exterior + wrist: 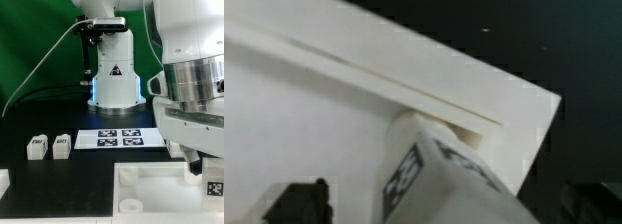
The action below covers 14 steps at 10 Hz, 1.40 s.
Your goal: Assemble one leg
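- At the exterior view's left, 2 spare legs lie flat side by side on the dark worktop, well apart from me.
- In the middle, the marker board lies flat in front of my base, carrying only its tags.
- Toward the exterior view's right, the square tray-like part rests in the foreground, its raised rim facing up.
- At the far right, my jaws are low over that tray's corner, open around the leg; only its tagged face shows below my wrist housing.
- In the wrist view the leg sits between my 2 fingertips, its long axis running straight out from my jaws toward the tray's ridged corner.
- I judge the leg's tip is touching or just beside that corner; the socket itself is hidden, so alignment over it decides the coming move.
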Each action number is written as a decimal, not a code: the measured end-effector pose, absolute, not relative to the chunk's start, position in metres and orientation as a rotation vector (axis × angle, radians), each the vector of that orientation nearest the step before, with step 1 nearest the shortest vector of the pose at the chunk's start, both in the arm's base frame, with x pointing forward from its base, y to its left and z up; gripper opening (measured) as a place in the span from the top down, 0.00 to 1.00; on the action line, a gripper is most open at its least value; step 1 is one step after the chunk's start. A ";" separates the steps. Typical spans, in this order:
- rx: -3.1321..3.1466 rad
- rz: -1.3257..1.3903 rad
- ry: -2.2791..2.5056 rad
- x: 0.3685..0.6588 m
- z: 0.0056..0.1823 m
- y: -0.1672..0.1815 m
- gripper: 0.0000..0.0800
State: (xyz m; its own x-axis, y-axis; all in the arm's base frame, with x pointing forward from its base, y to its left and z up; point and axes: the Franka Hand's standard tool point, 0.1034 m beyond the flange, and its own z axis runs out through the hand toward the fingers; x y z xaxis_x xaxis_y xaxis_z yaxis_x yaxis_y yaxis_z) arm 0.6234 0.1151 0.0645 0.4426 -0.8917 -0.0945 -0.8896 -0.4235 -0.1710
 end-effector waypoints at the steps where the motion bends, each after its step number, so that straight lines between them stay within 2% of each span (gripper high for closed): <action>1: -2.561 -0.028 1.456 0.623 0.064 0.114 0.20; 4: -2.961 -0.039 0.593 0.619 0.069 0.119 0.19; 6: -2.984 -0.026 0.507 0.620 0.068 0.119 0.19; 8: -2.982 -0.025 0.519 0.620 0.068 0.119 0.49; 9: -2.934 -0.011 0.717 0.619 0.068 0.119 0.49; 10: -2.899 -0.003 0.840 0.619 0.068 0.119 0.63; 14: -2.429 0.132 1.808 0.628 0.072 0.114 0.63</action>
State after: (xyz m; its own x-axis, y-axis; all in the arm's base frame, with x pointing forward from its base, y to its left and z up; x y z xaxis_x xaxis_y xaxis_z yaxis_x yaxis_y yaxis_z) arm 0.6283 0.1138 0.0716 0.2869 -0.9483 -0.1354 -0.9579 -0.2846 -0.0367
